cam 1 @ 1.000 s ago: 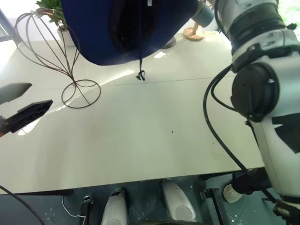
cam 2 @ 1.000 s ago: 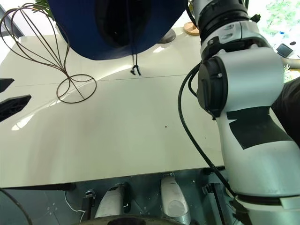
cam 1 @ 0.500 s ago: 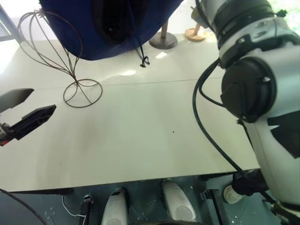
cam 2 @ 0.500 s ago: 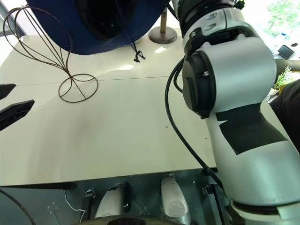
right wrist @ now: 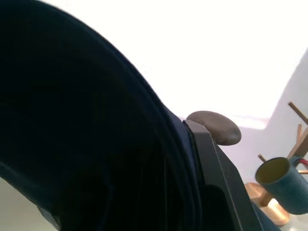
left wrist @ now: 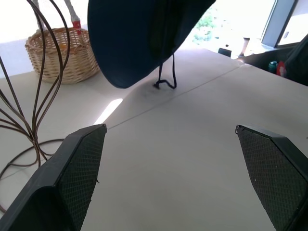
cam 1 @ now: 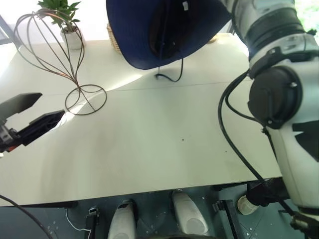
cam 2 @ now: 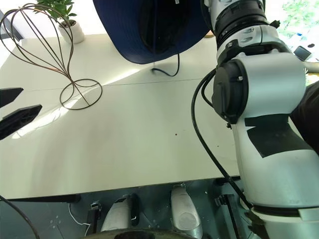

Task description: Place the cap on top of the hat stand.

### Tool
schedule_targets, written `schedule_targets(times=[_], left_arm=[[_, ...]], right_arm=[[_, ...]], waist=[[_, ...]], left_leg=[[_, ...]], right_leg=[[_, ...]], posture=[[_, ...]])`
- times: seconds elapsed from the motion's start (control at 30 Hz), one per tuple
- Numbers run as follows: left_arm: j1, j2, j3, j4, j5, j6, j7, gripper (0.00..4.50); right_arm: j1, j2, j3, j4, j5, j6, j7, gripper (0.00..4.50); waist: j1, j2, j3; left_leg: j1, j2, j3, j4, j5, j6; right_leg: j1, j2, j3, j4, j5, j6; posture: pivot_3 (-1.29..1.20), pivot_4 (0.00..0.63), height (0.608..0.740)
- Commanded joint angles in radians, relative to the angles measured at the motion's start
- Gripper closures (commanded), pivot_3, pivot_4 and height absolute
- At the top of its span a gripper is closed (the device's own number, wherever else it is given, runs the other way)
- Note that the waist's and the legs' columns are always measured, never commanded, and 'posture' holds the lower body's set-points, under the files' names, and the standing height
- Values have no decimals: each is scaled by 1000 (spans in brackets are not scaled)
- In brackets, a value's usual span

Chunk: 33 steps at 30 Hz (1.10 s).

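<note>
Left eye view, cap (cam 1: 144, 35) swung rightward off hat stand (cam 1: 60, 55), right gripper clamping it.

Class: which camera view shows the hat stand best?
The left eye view: the hat stand shows whole, cage to ring base, on the table. The right eye view crops its cage; the left wrist view catches some wires.

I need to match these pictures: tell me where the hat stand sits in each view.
Left eye: hat stand, upper left on the table.
Right eye: upper left.
Left wrist: wires at the edge, beside the basket.
Right wrist: not in it.
Shared landmark: the hanging cap.
</note>
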Motion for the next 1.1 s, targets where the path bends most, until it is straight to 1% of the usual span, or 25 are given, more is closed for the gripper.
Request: schedule_targets(times=[0.03,0.17,0.23,0.37,0.47,0.67,0.83,1.1], left_arm=[[-14,22,0,7,2,-24,-4,0],[-17,26,-10,9,2,-27,-3,0],[-16,25,-9,6,0,-26,-2,0],[1,12,18,-18,-15,-20,14,0],[31,-7,42,-42,-24,-20,22,0],[66,-27,61,-63,-41,-29,40,0],[58,-17,33,-52,-35,-41,41,0],[37,-6,-10,-29,-22,-52,34,0]], right_arm=[[-47,14,-103,-28,104,5,18,4480],[-80,63,-177,-31,177,25,27,4480],[-95,82,-204,-31,201,28,-4,4480],[-102,100,-210,-25,195,42,-97,4480],[-104,102,-240,-23,225,62,-106,4480],[-77,87,-222,-24,200,82,-114,4480],[-53,66,-278,-22,249,136,-158,4480],[-31,20,-260,-28,227,164,-148,4480]], waist=[[0,0,0],[-1,0,0],[0,0,0],[5,-1,-1],[4,-1,-1],[2,-1,0],[2,-1,-1],[3,-1,0]], left_leg=[[0,0,0,0,0,0],[0,0,0,0,0,0],[0,0,0,0,0,0],[-1,0,0,0,0,0],[-2,0,0,2,0,0],[-2,0,-1,2,0,0],[-2,0,-1,2,0,0],[-2,0,-1,2,0,0]], right_leg=[[0,0,0,0,0,0],[0,0,0,0,0,0],[0,0,0,0,0,0],[0,0,0,0,0,0],[1,-1,0,-2,0,0],[0,0,0,-1,0,0],[0,0,0,-1,0,0],[0,0,0,-1,0,0]], posture=[[0,150,740],[0,150,740],[0,150,740],[0,150,740],[0,150,740],[0,150,740],[0,150,740],[0,150,740]])
